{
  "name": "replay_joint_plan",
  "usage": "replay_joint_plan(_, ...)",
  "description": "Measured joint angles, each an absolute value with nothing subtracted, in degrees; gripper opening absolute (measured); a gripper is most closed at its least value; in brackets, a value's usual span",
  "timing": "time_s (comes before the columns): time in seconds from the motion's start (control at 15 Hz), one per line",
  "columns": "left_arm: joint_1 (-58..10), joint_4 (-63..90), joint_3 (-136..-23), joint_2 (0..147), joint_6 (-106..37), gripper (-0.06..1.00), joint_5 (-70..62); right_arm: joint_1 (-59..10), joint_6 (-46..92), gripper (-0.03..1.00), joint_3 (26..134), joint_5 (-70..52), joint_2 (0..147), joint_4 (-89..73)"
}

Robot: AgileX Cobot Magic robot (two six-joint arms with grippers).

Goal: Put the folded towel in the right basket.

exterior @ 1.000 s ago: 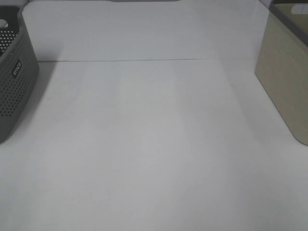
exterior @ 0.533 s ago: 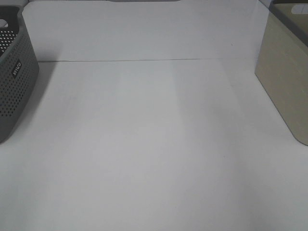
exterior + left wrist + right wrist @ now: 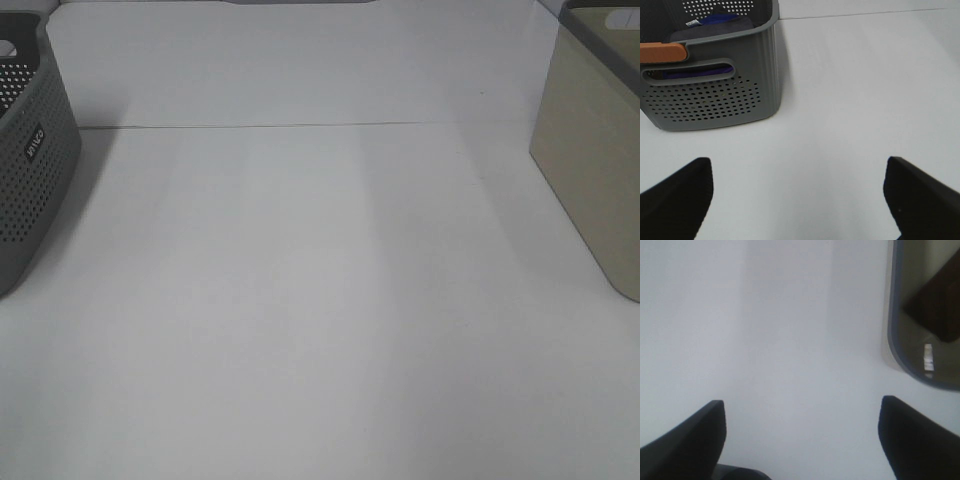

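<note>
The right basket [image 3: 590, 170] is beige with a grey rim and stands at the table's right edge. In the right wrist view its rim [image 3: 891, 335] shows, with a dark brown folded towel [image 3: 935, 310] lying inside. My right gripper [image 3: 802, 405] is open and empty over the bare table, beside that basket. My left gripper [image 3: 795, 165] is open and empty over the table, in front of the grey perforated basket [image 3: 715, 100]. Neither gripper shows in the exterior view.
The grey basket [image 3: 30, 180] stands at the left edge of the white table [image 3: 320, 300]. It holds blue-purple cloth [image 3: 715, 20] and grey cloth, and has an orange handle piece [image 3: 662, 51]. A seam line [image 3: 300, 125] crosses the table at the back.
</note>
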State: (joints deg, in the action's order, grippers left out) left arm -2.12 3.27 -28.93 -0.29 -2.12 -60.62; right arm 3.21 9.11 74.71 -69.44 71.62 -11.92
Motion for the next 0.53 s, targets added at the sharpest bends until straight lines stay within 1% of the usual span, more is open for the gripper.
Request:
replay_joint_plan(0.27, -2.12, 3.27, -28.93, -0.29, -2.12, 0.88, -60.62, 3.21, 6.07, 0.78, 59.82, -69.44, 54.72, -7.51)
replay_joint_plan(0.53, -2.12, 3.27, -28.93, -0.29, -2.12, 0.88, -60.62, 3.21, 3.67, 0.78, 45.89, -68.87, 33.92, -2.01)
